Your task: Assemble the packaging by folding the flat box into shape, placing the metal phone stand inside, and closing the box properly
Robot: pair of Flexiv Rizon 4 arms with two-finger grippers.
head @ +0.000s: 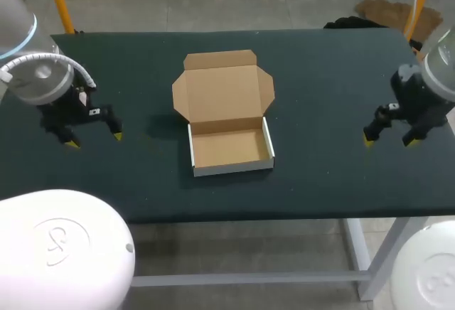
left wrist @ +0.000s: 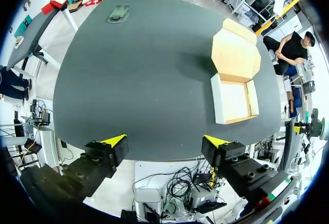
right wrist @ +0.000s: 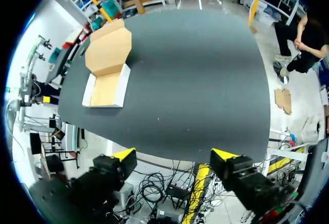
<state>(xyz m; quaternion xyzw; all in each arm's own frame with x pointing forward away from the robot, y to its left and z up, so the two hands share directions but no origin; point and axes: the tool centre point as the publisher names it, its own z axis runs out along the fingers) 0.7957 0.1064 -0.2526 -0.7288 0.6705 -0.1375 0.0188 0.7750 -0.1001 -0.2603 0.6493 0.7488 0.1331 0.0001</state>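
A dark, green-black bench [head: 320, 175] with a matte top stands on a pale metal frame.

Near the middle of the bench sits a cardboard box [head: 229, 121], brown inside and white on its outer walls. Its tray half is already folded into shape, with low walls standing on all sides and the brown floor open to view. The lid is hinged at the tray's far wall and lies open away from the robot, its side flaps and front tuck flap spread out.

In the left wrist view, a small, flat, grey object that appears to be the metal phone stand [left wrist: 118, 14] lies on the bench close to its far edge, well apart from the box and outside it. Its detail is too small to make out.

The left claw [head: 94, 139] hangs over the left part of the bench, well apart from the box. Its yellow-tipped fingers are spread wide, with nothing between them.

The right claw [head: 388, 141] hangs over the right part of the bench, also well apart from the box. Its fingers are likewise spread wide and grip nothing.
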